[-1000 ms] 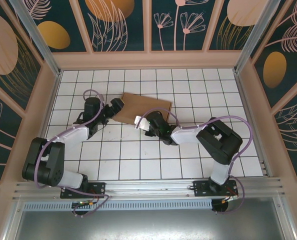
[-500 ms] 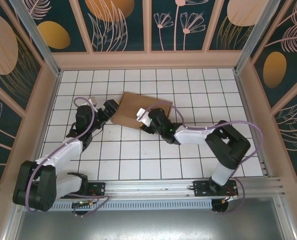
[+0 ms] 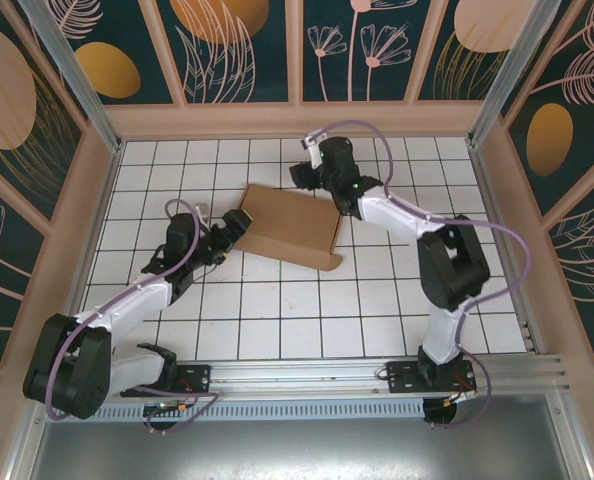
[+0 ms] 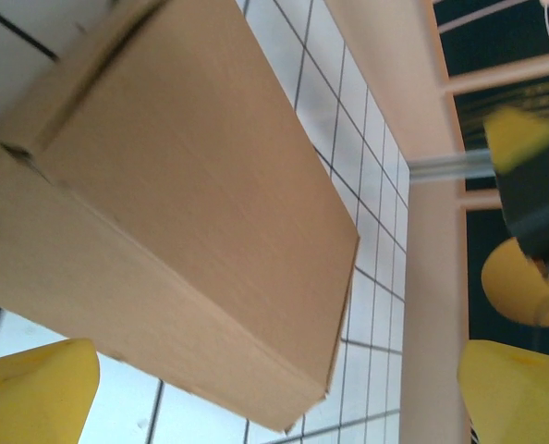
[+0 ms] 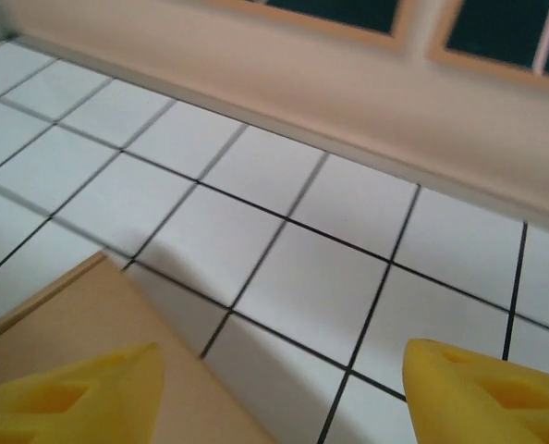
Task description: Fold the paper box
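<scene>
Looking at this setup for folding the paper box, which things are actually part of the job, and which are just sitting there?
Part of the job:
- paper box, lying on the tiles
- left gripper, open at the box's left end
- right gripper, open, by the box's far edge

Just there:
- white tiled table
- patterned walls

Paper box (image 4: 191,213) cut off left, top; left fingers (image 4: 34,388) cropped below.
</scene>
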